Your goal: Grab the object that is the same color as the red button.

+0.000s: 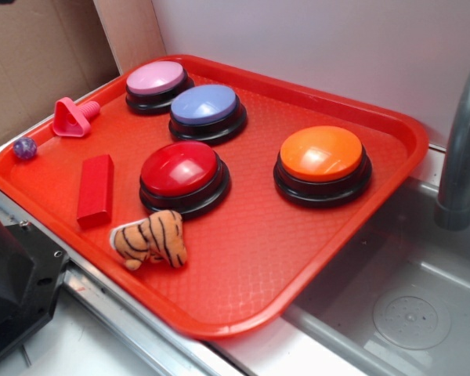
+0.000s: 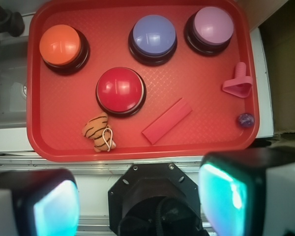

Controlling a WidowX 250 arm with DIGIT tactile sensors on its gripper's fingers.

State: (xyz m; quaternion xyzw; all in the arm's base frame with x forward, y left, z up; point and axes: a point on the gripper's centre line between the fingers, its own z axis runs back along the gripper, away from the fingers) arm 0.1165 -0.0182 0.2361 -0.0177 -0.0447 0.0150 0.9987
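The fingers [image 2: 37,206] are blurred and cut off at the wrist view's bottom edge.

The tiny purple ball [image 1: 24,147] cannot be made out in detail.

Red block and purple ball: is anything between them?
No. Between the red block and the purple ball there is only bare tray, clear in both views.

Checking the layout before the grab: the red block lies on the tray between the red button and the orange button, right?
Not quite. The red block lies on the tray beside the red button, on the side away from the orange button, as the exterior view shows.
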